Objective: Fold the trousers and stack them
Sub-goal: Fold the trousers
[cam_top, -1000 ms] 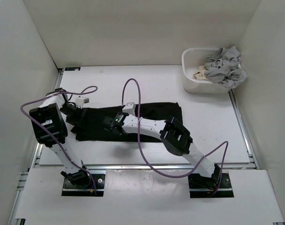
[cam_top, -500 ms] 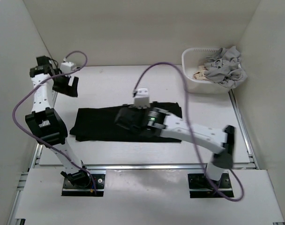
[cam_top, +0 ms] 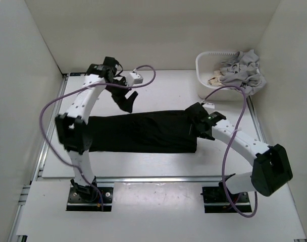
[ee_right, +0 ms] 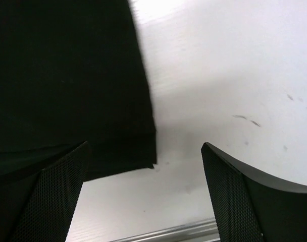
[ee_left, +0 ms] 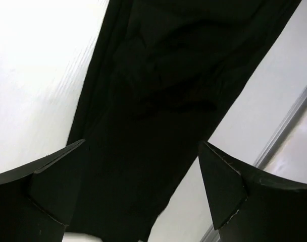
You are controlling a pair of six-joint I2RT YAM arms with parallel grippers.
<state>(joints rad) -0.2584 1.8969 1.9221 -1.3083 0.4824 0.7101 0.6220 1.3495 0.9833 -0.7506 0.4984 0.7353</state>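
The black trousers [cam_top: 138, 132] lie flat in a long strip across the middle of the surface [cam_top: 163, 91]. The left hand [cam_top: 125, 102] hangs in the air over their far edge, its fingers wide apart and empty. The right hand [cam_top: 198, 126] is low at the right end of the trousers, also wide apart and empty. A white basket [cam_top: 214, 93] of grey clothes [cam_top: 242, 70] sits at the far right.

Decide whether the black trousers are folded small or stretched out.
Stretched out: the trousers lie as one long flat strip on the table; stacked edges at one end suggest overlapped legs.
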